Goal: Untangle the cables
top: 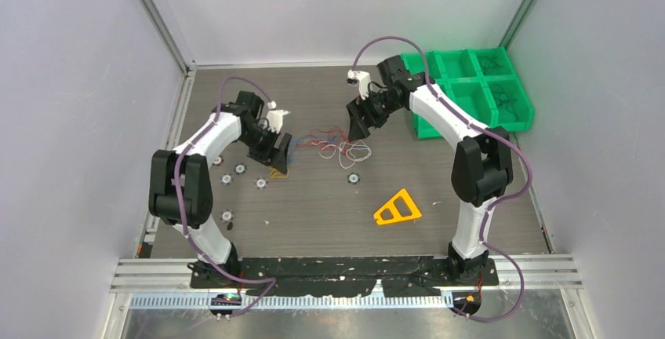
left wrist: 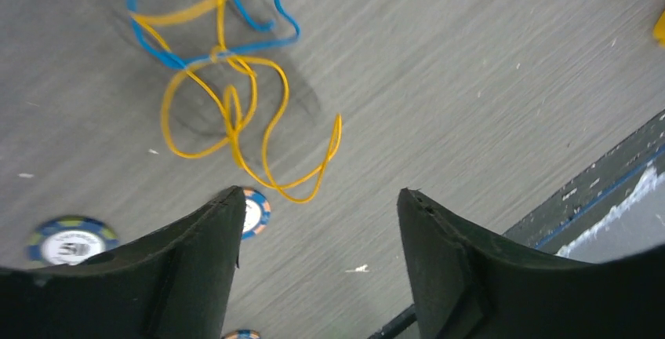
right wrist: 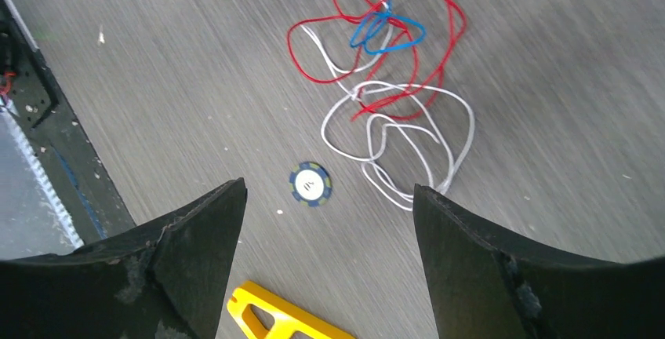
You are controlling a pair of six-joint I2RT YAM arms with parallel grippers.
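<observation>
Cables (top: 337,144): loose tangle on the counter (top: 314,205), between both arms.
Left tool (left wrist: 321,198): jaws apart, empty; yellow cable (left wrist: 234,119), snarled with blue, lies just ahead.
Right tool (right wrist: 329,190): jaws apart, empty; white loops (right wrist: 323,129) lie just ahead, red beyond.

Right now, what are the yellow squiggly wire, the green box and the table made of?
Yellow wire: probably soft plastic coating over metal; it looks smooth and bends into curls.
Green box: likely hard moulded plastic, with one bright even colour and stiff dividers.
Table: matte grey wood-look surface with grain lines; real wood or printed laminate, I cannot tell.
</observation>
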